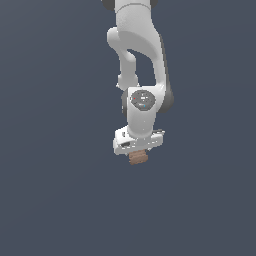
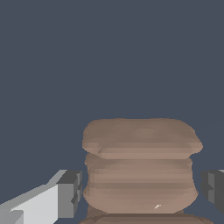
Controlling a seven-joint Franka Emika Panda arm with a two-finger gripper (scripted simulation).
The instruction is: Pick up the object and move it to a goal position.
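The gripper (image 2: 141, 188) is being seen in the wrist view with its two fingers standing apart, one on each side of the block (image 2: 139, 168). A dark pad (image 2: 72, 192) is sitting just beside one flank of the block, with a thin gap showing; the other pad (image 2: 213, 188) is being cut off by the picture's edge, and a wider gap is showing there. Contact on either side cannot be confirmed, so a clamp on the block is not being recorded.

In the exterior view the block (image 1: 137, 157) is being shown directly under the white gripper (image 1: 138, 150), partly hidden by it, with only its lower ridged portion visible. The arm (image 1: 142, 60) is being held nearly vertical above, wrist pointing down. A plain dark grey surface (image 1: 50, 200) is being seen all around.
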